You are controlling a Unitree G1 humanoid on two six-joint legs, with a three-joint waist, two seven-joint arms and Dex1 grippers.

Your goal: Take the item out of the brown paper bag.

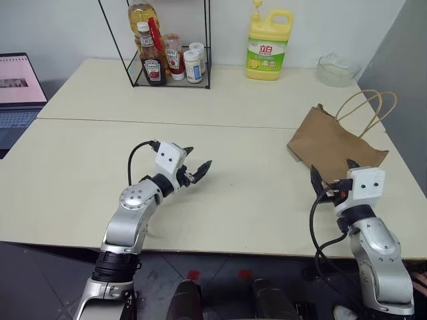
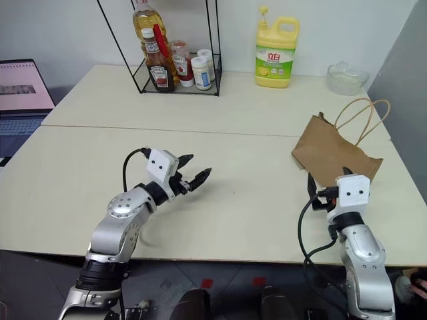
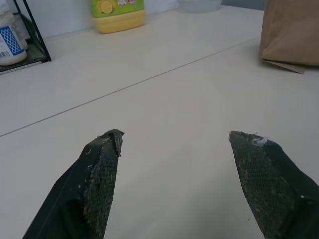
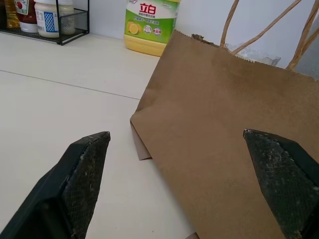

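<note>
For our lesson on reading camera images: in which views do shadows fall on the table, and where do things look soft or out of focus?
Left eye view: even light, a faint shadow under the left gripper. Left wrist view: the fingertips are sharp, the yellow jug behind is softer. Right wrist view: the brown paper bag is crisp, with a thin shadow along its lower edge on the table.

The brown paper bag (image 1: 333, 141) is seen standing up on the worktop (image 1: 220, 193), a plain kraft rectangle with a lightly creased face. Its two thin tan cord handles (image 1: 367, 107) are looped out from the serrated top edge, away from the right claw (image 1: 331, 172). The near edge of the bag is placed just ahead of that claw, whose fingers are spread wide and hold nothing. The bag is set well apart from the left claw (image 1: 198, 170). The item cannot be seen.
</note>
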